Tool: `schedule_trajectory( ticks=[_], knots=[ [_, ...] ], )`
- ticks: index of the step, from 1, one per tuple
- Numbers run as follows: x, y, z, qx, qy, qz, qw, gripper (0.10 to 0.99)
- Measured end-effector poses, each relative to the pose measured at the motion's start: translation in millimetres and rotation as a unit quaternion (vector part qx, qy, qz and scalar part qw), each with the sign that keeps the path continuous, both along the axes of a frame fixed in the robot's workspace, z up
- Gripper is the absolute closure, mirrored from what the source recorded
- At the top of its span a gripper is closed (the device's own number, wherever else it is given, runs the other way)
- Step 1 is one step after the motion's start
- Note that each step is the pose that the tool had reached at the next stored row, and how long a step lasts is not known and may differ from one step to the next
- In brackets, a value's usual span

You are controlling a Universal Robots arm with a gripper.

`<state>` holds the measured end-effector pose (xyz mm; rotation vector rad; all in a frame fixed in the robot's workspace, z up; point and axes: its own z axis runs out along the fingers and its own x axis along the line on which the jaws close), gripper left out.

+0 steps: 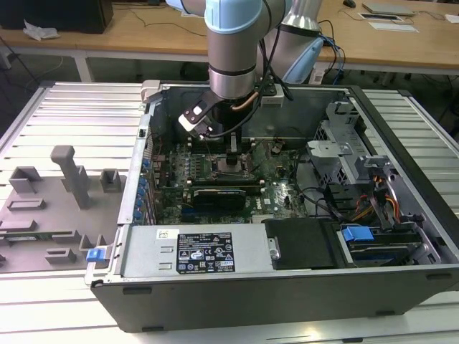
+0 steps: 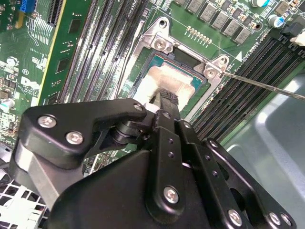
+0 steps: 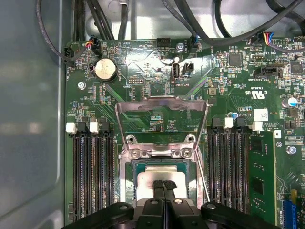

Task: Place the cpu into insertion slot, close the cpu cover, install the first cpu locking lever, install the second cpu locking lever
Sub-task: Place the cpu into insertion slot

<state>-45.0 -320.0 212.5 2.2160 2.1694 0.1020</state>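
Note:
The cpu lies flat in the insertion slot on the green board, its silver-grey top facing up. My gripper is shut, both fingertips pressed together on the middle of the chip's top with nothing between them. The cpu cover stands open, swung back from its hinge beyond the socket. A thin locking lever is raised beside the socket. The second wrist view shows the cpu, the gripper touching it and the lever sticking out. In the exterior view the gripper reaches down into the open case.
Long black memory slots flank the socket on both sides, one holding a green module. A black fan-card sits close to the socket, the power supply in front. Cables and drive bays lie at the exterior view's right.

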Motion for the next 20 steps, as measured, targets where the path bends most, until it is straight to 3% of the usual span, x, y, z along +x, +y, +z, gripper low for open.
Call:
schedule_trajectory(
  ticks=[4, 8, 17, 20],
  knots=[
    [0.0, 0.0, 2.7, 0.0000, 0.0000, 0.000, 1.0000, 0.980],
    [0.0, 0.0, 10.0, 0.0000, 0.0000, 0.000, 1.0000, 0.980],
    [0.0, 0.7, 43.3, -0.0002, 0.0000, 0.000, 1.0000, 0.980],
    [0.0, 0.8, 47.0, -0.0005, -0.0001, 0.000, 1.0000, 0.980]
  ],
)
